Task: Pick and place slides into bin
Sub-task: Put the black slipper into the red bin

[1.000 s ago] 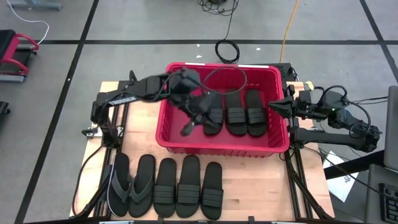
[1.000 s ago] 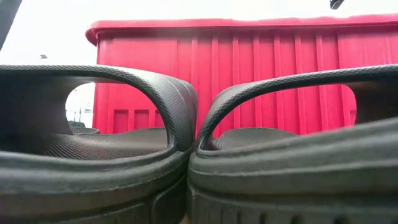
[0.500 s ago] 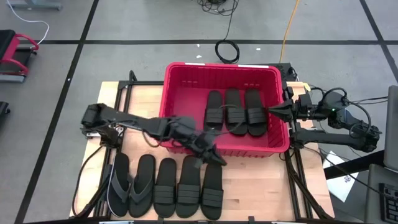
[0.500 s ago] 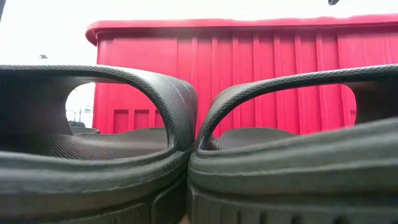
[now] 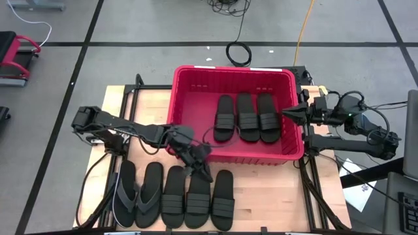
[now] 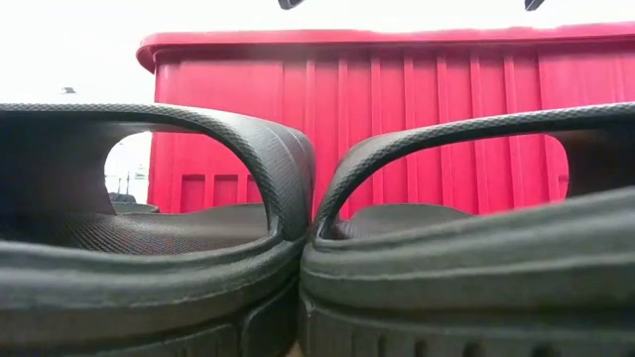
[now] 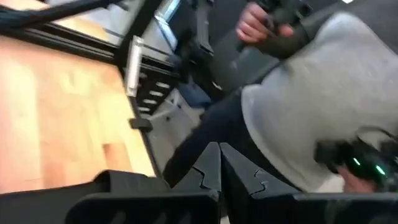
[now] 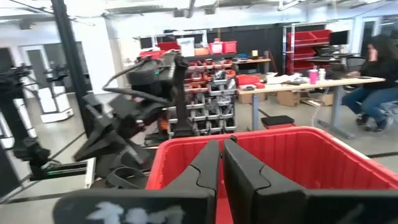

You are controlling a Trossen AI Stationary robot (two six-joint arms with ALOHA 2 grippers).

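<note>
The red bin (image 5: 189,140) stands at the table's far middle and holds three black slides (image 5: 247,116) lying flat side by side. Five sandals lie in a row by the near edge: two flip-flops (image 5: 137,194) at the left and three banded slides (image 5: 198,196). Two of the banded slides fill the low view (image 6: 149,248), with the bin (image 6: 397,119) behind them. My left gripper (image 5: 204,171) is shut and empty, above the far end of the middle banded slide; its fingers also show shut in the left wrist view (image 7: 219,149). My right gripper (image 5: 287,112) is shut and empty at the bin's right rim (image 8: 298,155).
Bare wood lies left of the bin (image 5: 140,108). Black frame rails run along both table sides (image 5: 313,176). A coiled cable lies on the floor beyond the bin (image 5: 239,53). A person in a grey top (image 7: 317,118) shows in the left wrist view, beyond the table.
My left gripper has come out of the bin, over its near wall, toward the table's near edge, then a little left, and now hangs over the row of slides. The leftmost slide in the bin, half hidden under the arm before, now lies uncovered. My right arm has kept still.
</note>
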